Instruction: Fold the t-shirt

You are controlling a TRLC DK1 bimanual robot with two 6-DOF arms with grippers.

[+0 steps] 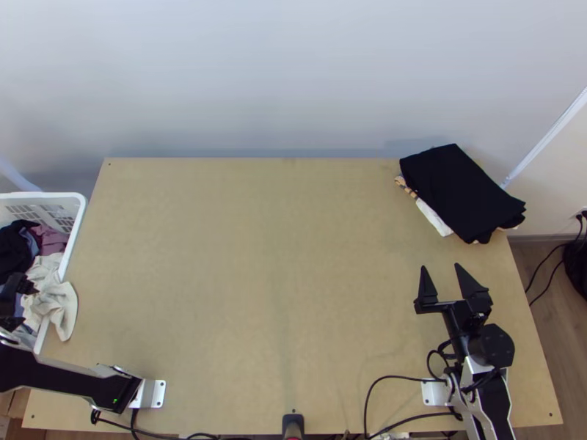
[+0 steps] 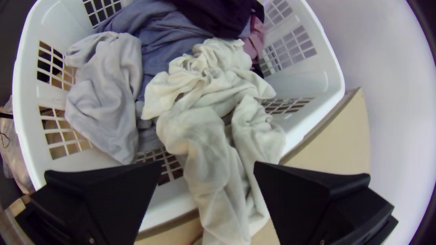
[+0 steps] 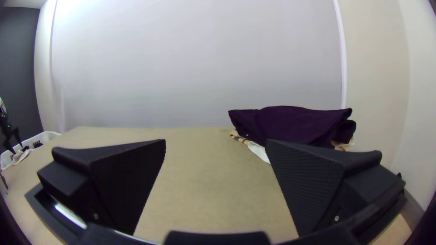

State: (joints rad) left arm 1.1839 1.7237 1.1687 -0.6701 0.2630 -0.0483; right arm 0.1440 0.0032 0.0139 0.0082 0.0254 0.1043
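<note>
Two grippers are at your command, and both stand with their jaws spread wide. Your left gripper (image 1: 28, 304) is over the white basket (image 1: 45, 196) at the table's left edge, with nothing pinched. Between its fingers, in the left wrist view, you have the cream cloth (image 1: 60, 302) — bunched and twisted, partly inside the basket, partly draped over its rim and hanging down outside. You can't tell from its shape whether this is the t-shirt. Beside it in the basket you find a light grey cloth (image 2: 106, 95), a blue-grey cloth (image 2: 159, 34), a mauve one (image 1: 51, 240) and something dark (image 1: 13, 249), all crumpled.

Your right gripper (image 1: 440, 267) is over the right part of the wooden table (image 1: 257, 279), jaws well apart and holding nothing. Farther out, near the far right corner, a black folded garment (image 1: 462, 191) tops a pile — white cloth (image 1: 434, 218) sticks out beneath.
</note>
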